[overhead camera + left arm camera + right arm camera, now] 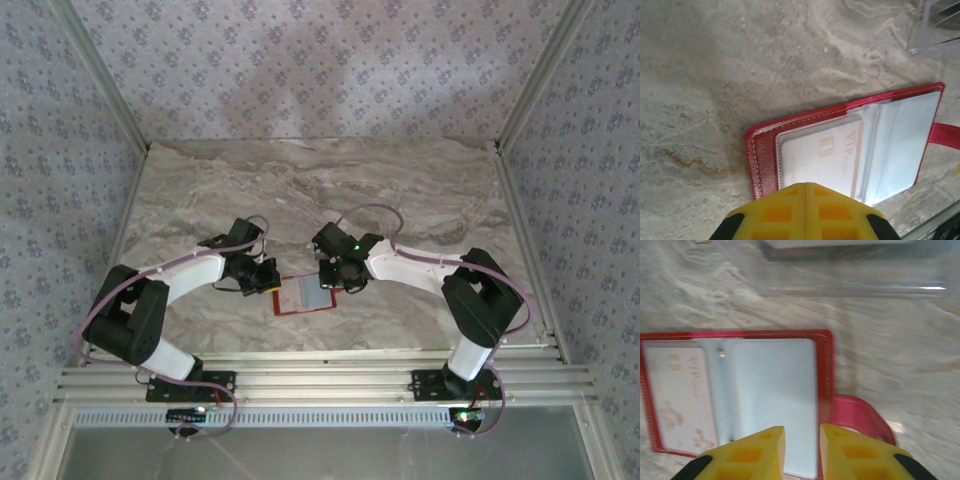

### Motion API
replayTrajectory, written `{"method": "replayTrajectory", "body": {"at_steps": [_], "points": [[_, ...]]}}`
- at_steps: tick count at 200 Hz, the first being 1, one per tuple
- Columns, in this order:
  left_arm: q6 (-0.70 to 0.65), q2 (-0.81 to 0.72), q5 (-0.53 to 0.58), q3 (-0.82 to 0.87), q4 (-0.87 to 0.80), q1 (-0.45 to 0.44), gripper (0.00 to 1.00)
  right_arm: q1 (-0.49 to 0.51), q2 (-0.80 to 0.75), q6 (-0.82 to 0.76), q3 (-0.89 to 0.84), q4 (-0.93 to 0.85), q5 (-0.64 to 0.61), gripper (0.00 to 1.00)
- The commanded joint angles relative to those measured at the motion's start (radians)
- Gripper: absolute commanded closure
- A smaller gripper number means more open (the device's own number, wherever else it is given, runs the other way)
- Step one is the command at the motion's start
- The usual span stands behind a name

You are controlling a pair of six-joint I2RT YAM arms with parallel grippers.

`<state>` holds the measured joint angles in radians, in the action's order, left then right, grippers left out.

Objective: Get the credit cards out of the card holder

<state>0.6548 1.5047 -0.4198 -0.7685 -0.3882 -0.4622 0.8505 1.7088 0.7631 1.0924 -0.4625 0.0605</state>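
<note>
open red card holder [765,150], card [820,160] inside

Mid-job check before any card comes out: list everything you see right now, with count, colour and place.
red folding card holder: one, red with clear pockets, lying open and flat on the table between the two grippers.
white card printed VIP: one seen, white with a gold chip, inside one clear pocket; I cannot tell what the other pocket holds.
red strap tab: one, pinkish red, sticking out from the holder's edge.
grey marbled table: one, grey-beige, under everything.
patterned walls: blue-grey, on three sides of the table.
left gripper: one, yellow fingers, shut, at the card-side pocket.
right gripper: one, yellow fingers slightly apart, over the other pocket.
</note>
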Motion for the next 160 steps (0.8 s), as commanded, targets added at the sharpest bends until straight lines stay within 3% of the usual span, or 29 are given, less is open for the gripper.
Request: {"method": "replayTrajectory", "body": {"at_steps": [1, 42, 160], "points": [[-0.006, -0.035, -0.016, -0.029, -0.041, -0.007, 1.0, 0.004, 0.03, 0.043, -0.017, 0.172, 0.156, 0.76], [0.002, -0.012, -0.021, -0.02, -0.046, -0.04, 1.0, 0.011, 0.118, 0.064, 0.014, 0.26, 0.259, 0.77], [-0.023, 0.06, 0.016, 0.017, -0.044, -0.059, 1.0, 0.017, 0.186, 0.053, 0.06, 0.269, 0.308, 0.76]]}}
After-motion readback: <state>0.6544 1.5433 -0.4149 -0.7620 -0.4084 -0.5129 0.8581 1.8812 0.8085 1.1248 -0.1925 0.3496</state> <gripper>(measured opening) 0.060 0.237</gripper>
